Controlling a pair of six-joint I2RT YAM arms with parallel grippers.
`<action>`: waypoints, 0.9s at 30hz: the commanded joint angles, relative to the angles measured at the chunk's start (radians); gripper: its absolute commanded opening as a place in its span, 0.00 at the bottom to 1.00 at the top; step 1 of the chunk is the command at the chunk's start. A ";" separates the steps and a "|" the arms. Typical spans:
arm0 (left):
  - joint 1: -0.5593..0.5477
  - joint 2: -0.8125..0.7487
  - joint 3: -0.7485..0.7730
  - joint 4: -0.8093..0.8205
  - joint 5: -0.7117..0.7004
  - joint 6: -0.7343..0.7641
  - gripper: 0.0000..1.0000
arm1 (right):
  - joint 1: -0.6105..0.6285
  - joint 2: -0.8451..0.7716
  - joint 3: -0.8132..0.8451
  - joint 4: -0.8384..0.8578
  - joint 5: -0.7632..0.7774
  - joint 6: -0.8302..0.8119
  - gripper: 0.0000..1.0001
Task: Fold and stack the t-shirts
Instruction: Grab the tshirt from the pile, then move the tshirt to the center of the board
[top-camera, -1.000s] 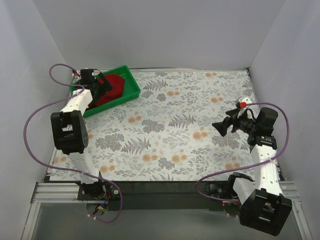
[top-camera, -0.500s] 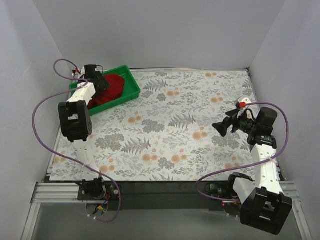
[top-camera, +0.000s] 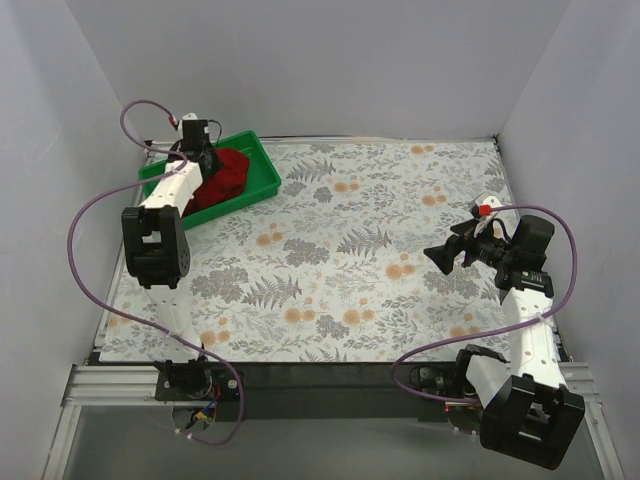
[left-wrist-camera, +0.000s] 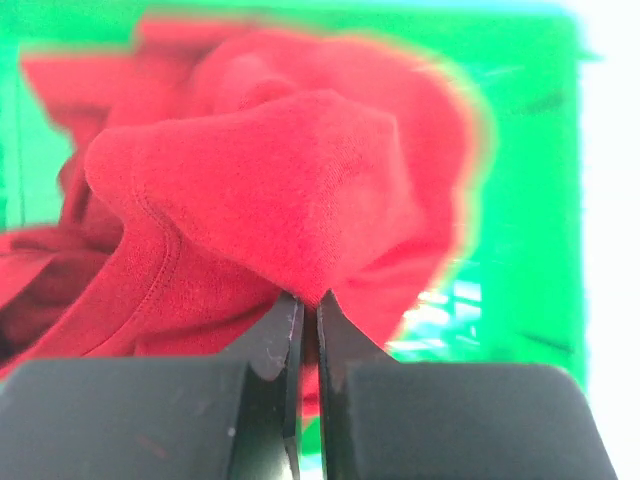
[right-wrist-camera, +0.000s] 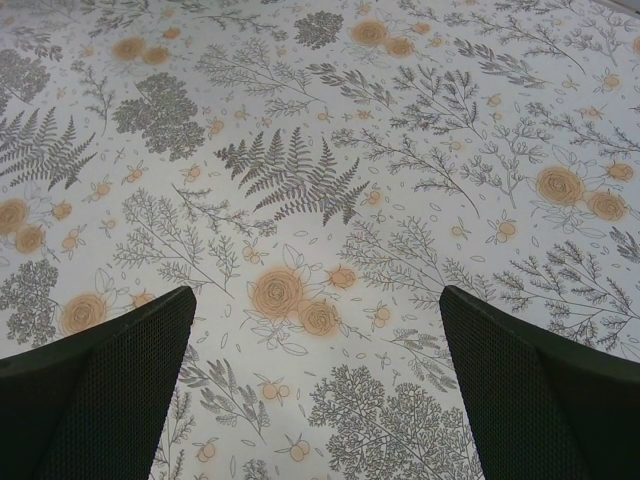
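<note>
A dark red t-shirt (top-camera: 230, 172) lies crumpled in the green tray (top-camera: 262, 168) at the table's far left corner. My left gripper (top-camera: 204, 160) reaches down into the tray. In the left wrist view its jaws (left-wrist-camera: 310, 306) are shut on a raised fold of the red t-shirt (left-wrist-camera: 280, 190), and the green tray (left-wrist-camera: 530, 200) shows behind the cloth. My right gripper (top-camera: 441, 256) hovers over the right side of the table, far from the tray. It is open, with only the floral cloth between its fingers (right-wrist-camera: 315, 296).
A floral tablecloth (top-camera: 350, 250) covers the table. Grey walls close in the back and both sides. The tray lies at an angle beside the left wall. A purple cable (top-camera: 95, 215) loops from the left arm.
My left gripper has moved farther back over the tray and closed from open onto a fold of the red t-shirt. The right arm has not moved.
</note>
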 joint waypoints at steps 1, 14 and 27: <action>-0.061 -0.254 -0.001 0.147 0.027 0.064 0.00 | 0.001 -0.003 0.023 0.000 -0.014 -0.014 0.98; -0.178 -0.691 -0.073 0.362 0.532 -0.097 0.00 | 0.001 -0.010 0.018 0.001 0.007 -0.028 0.98; -0.414 -0.891 -0.458 0.480 0.647 -0.287 0.00 | -0.031 -0.055 0.042 -0.051 0.001 -0.115 0.98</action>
